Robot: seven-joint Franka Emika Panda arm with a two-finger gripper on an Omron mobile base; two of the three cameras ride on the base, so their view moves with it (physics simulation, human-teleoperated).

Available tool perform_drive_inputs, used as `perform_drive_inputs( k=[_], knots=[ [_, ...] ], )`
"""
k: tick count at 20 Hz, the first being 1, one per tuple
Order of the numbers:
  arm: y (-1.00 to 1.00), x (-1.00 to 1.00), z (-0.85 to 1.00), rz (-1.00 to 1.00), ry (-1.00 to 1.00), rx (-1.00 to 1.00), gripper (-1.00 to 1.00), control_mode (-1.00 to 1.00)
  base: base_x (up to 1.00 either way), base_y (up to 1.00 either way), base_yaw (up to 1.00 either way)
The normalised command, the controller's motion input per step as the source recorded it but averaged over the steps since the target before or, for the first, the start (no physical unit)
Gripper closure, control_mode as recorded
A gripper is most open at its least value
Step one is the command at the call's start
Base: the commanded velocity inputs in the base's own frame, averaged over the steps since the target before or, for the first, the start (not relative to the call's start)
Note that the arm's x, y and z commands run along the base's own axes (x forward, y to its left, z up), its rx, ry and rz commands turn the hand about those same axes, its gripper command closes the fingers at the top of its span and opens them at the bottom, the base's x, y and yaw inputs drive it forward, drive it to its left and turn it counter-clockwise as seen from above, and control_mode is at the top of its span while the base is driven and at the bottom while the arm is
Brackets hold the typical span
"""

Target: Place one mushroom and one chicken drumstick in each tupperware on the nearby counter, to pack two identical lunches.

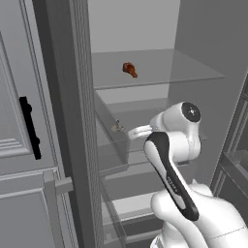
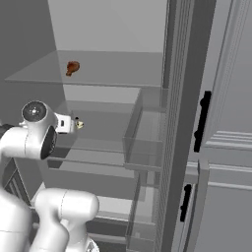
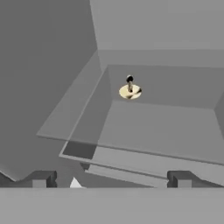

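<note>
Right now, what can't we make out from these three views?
- Mushroom: small and pale on the middle fridge shelf in every view; whether it stands or lies tipped is unclear.
- Chicken drumstick: tiny on the upper glass shelf; which end faces out is unreadable.
- Pincer: jaws wide open in the hand view; in the left base view it is visible, reaching toward the mushroom.
- Lower fridge shelves: cut off by the arm in both base views.

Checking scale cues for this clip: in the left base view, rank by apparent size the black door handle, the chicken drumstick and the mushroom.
1. Black door handle, by far the largest, partly because it is nearest the camera.
2. Chicken drumstick on the upper glass shelf.
3. Mushroom, smallest; partly blurred, so only slightly below the drumstick.
</note>
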Motion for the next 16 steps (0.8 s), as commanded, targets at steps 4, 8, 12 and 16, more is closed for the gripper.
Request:
perform_drive_inputs(
  k=[4,8,12,16],
  knots=[
    [0.37,0.54,-0.13,0.0,0.07,0.0,-1.0,-1.0,0.0,0.0,0.0],
    [0.0,0.27,-0.03,0.0,0.0,0.0,-1.0,-1.0,0.0,0.0,0.0],
    [0.0,0.16,-0.14,0.0,0.0,0.0,-1.0,-1.0,0.0,0.0,0.0],
    [-0.02,0.35,-0.19,0.0,0.01,0.0,-1.0,-1.0,0.0,0.0,0.0]
  ],
)
